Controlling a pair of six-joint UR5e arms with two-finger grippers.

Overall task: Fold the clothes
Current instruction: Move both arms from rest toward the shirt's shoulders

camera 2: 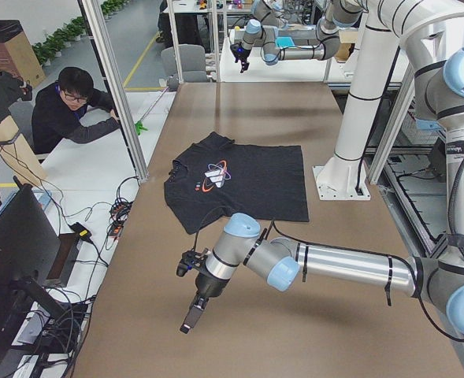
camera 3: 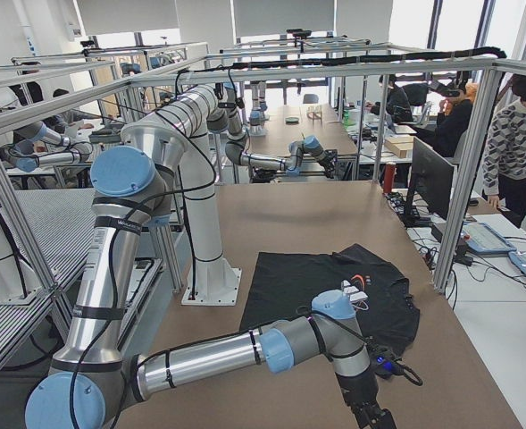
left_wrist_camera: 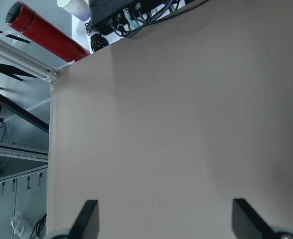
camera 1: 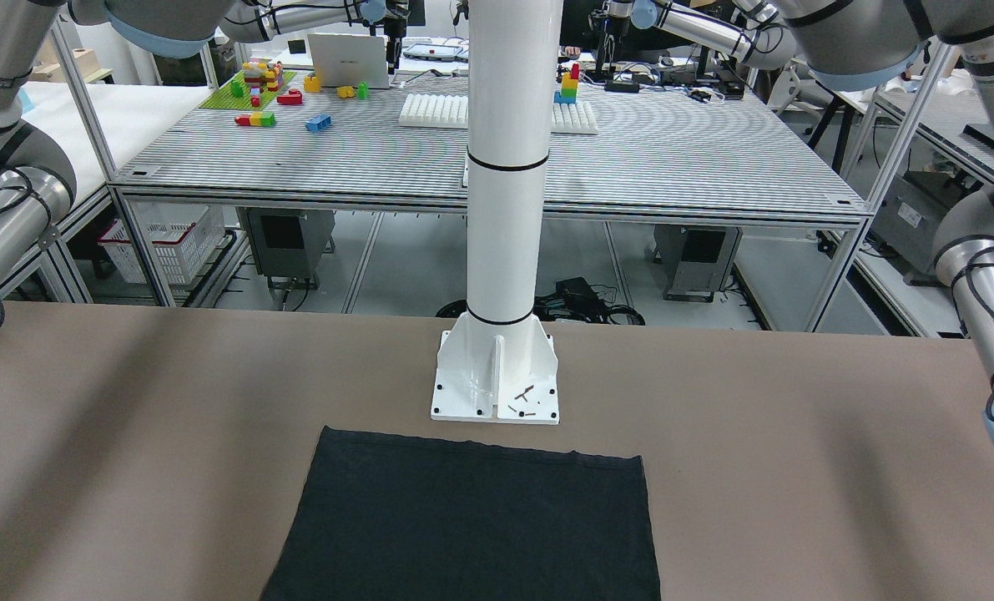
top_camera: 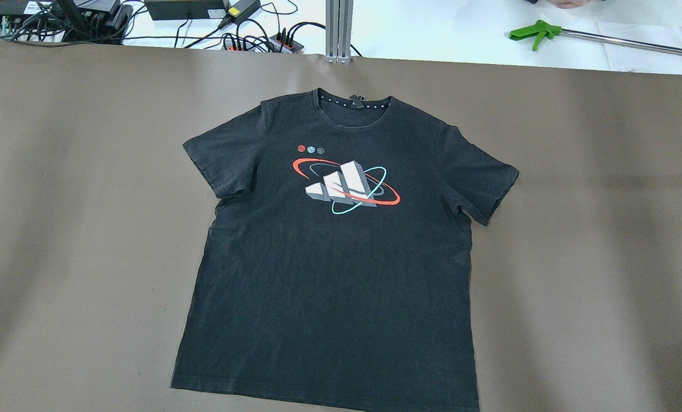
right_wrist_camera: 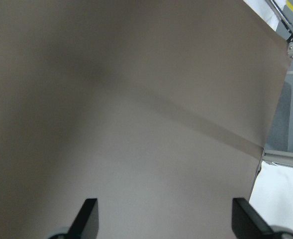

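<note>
Frankly, all folding is left for you: on the brown counter (top_camera: 60, 229) the black T-shirt (top_camera: 341, 274) lies spread flat, print up (sleeves out, no fold made). Your left gripper (left_wrist_camera: 164, 201) and right gripper (right_wrist_camera: 163, 200) hover well aside, jaws wide, empty.

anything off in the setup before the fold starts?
Loose screw-like bits lie on the white base plate. The black T-shirt lies flat, print up, slightly rotated. Left gripper and right gripper are open over bare table.

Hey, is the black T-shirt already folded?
No, the T-shirt lies spread out flat at full length on the table, with no layer turned over.
</note>
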